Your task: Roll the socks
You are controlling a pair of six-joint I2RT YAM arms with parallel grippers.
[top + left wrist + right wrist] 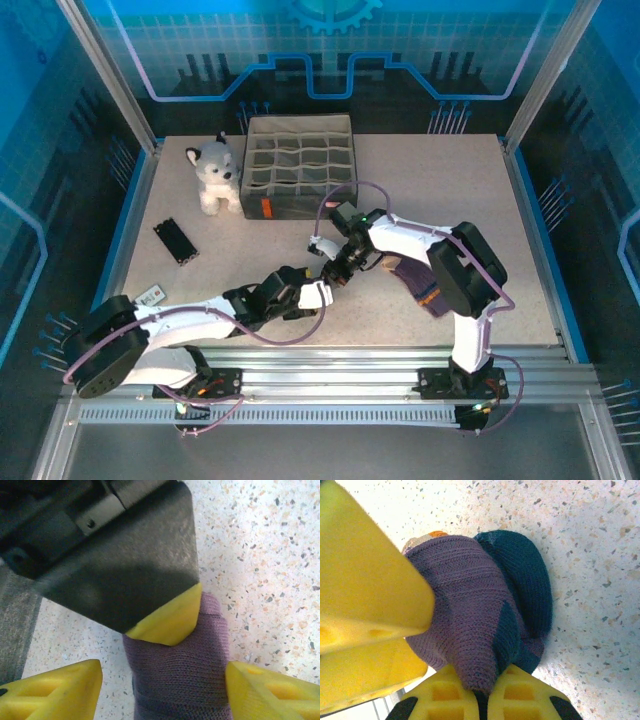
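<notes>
Arms: two, both reaching to one spot on the tabletop (480,200).
Landmark: one grey compartment box (310,205), at the far middle of the tabletop.
Socks (465,610): in two places, some purple knit lying flat to the right under the right arm, the rest bunched into one bundle on the near side of the compartment box, well apart from it. The purple knit and navy patches are plain to see; tan and orange edges show at the far end.
Right end effector (482,692): closed, pinching a fold of the purple knit between its two yellow fingers.
Left end effector (162,682): open, its two fingers standing either side of the bundle, with bare tabletop visible beside one finger.
Plush husky (214,176): one, just beside the box's left wall.
Black block (175,241): one, nearer than the box and to its left.
White item (150,296): one, nearer and further left; too small to identify.
</notes>
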